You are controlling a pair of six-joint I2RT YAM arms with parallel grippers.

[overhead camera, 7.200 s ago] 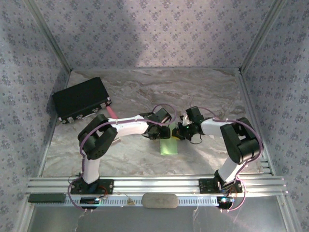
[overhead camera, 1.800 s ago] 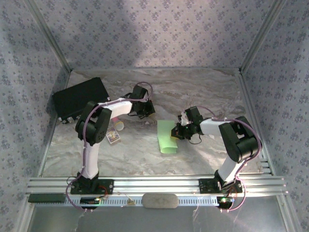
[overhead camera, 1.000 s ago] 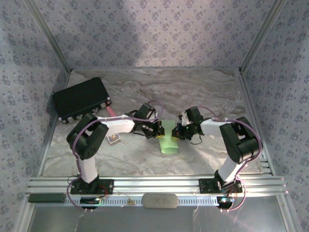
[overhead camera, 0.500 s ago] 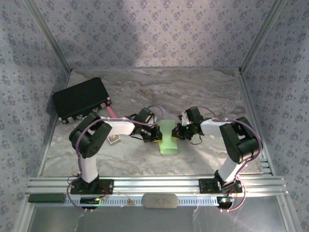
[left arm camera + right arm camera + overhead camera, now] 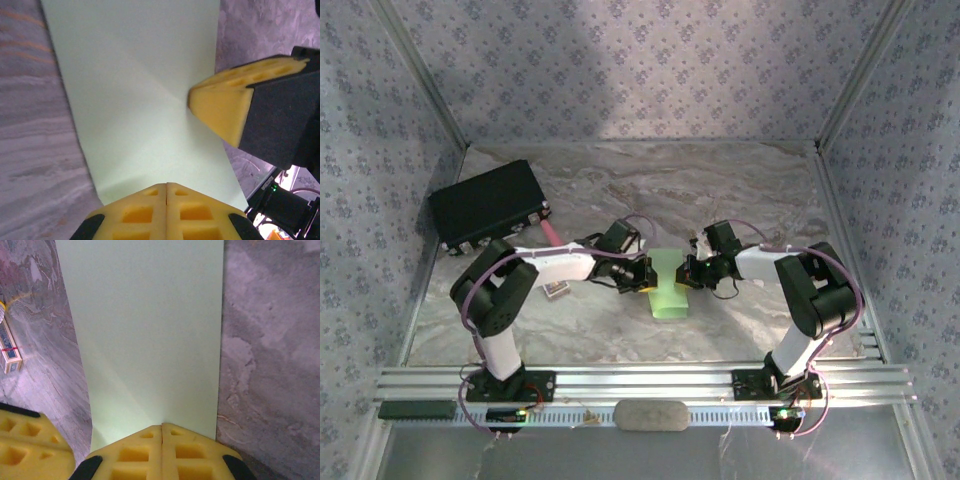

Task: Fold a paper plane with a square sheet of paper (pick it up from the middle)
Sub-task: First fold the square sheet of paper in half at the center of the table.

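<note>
- Since the picture of about two seconds ago, the left arm has come over from near the back left corner of the thin pale-green sheet of paper. Its left tool is now at the sheet's left edge.
- This sheet of paper lies on the grey marbled worktop as a narrow strip, between the two tools.
- The left tool has its yellow foam pads pressed together, with the tips touching the sheet's left edge. I cannot tell if paper is caught between them.
- The right tool also has its pads pressed together. Its tip rests on the sheet's right edge, opposite the left tool, and soft creases run out over the sheet from that spot.
- A small yellowish card box lies left of the sheet, well apart from it.
- A big black rectangular box stands far left of the sheet and further back.
- A thin pink cylinder lies on the side of the black box that faces the sheet.
</note>
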